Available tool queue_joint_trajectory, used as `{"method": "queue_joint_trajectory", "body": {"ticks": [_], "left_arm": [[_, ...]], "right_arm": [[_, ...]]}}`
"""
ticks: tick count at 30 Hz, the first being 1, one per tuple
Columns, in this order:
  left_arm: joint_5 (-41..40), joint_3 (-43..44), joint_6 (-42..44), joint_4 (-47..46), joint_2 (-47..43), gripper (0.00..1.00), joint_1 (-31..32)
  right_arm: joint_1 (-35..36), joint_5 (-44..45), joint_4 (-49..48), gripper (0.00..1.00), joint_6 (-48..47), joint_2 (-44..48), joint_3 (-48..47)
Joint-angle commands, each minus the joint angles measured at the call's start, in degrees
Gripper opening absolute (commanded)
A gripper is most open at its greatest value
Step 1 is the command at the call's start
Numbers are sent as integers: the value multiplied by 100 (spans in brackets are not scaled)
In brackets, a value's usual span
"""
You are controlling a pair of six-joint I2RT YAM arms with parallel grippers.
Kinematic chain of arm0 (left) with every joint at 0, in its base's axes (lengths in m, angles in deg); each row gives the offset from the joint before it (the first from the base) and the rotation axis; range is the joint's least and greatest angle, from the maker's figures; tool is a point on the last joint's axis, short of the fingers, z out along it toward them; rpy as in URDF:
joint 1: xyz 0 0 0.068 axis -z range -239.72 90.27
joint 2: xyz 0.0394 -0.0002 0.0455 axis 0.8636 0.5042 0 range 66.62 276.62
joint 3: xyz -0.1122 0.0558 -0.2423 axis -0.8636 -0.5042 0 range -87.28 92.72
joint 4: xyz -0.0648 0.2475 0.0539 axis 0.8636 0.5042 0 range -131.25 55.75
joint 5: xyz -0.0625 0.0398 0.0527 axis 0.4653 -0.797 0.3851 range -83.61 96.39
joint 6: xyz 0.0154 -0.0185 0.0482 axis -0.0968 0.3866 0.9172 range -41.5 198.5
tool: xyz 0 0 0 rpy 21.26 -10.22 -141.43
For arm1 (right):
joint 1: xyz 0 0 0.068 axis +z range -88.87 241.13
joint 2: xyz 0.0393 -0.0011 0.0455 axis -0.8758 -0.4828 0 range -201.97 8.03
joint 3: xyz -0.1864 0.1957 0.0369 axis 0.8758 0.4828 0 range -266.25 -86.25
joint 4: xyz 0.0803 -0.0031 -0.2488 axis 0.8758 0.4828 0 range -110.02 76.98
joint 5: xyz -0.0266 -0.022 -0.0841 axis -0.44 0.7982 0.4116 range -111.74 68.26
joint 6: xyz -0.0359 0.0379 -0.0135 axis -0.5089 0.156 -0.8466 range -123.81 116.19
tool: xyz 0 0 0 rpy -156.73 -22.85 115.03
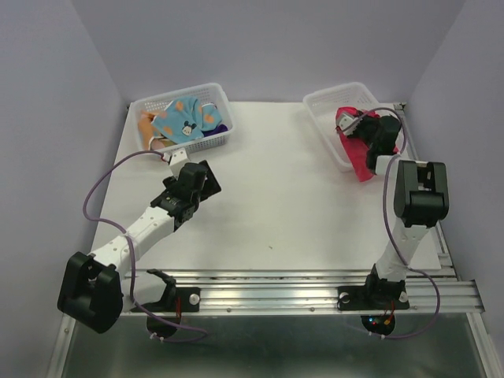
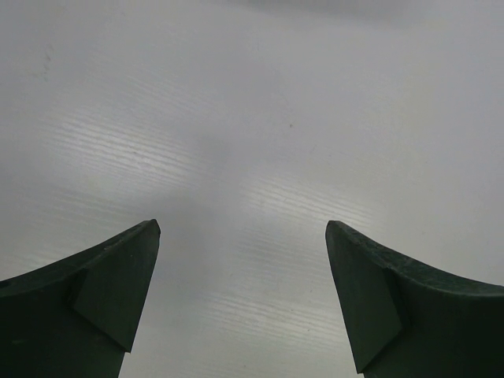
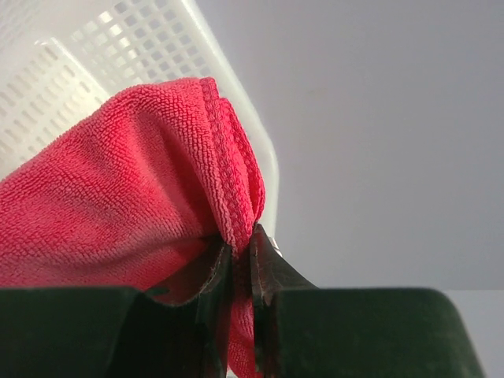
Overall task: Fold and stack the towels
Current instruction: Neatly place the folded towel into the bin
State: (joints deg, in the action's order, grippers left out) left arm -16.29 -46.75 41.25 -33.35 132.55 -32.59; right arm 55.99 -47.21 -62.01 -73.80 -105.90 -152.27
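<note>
My right gripper (image 1: 354, 126) is shut on the bright pink-red towel (image 1: 356, 155), which hangs over the right white basket (image 1: 327, 102); in the right wrist view the towel (image 3: 118, 197) is pinched at its hemmed edge between my fingertips (image 3: 238, 240). The left white basket (image 1: 213, 96) at the back left holds the light blue towel with orange spots (image 1: 185, 118), a peach-orange towel (image 1: 146, 122) and a dark purple towel (image 1: 220, 128). My left gripper (image 1: 206, 175) is open and empty over bare table, just in front of that basket; its fingers (image 2: 118, 283) frame only white table.
The white table (image 1: 276, 205) lies between the two baskets. A metal rail (image 1: 315, 287) with the arm bases runs along the near edge. Grey walls close in the back and sides.
</note>
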Motion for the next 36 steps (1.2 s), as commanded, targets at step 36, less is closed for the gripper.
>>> {"method": "queue_joint_trajectory", "body": {"ticks": [36], "left_arm": [[44,227,254,-342,227,99,-86]], "right_arm": [[233,192,-1240,3,619,-762,-816]]}}
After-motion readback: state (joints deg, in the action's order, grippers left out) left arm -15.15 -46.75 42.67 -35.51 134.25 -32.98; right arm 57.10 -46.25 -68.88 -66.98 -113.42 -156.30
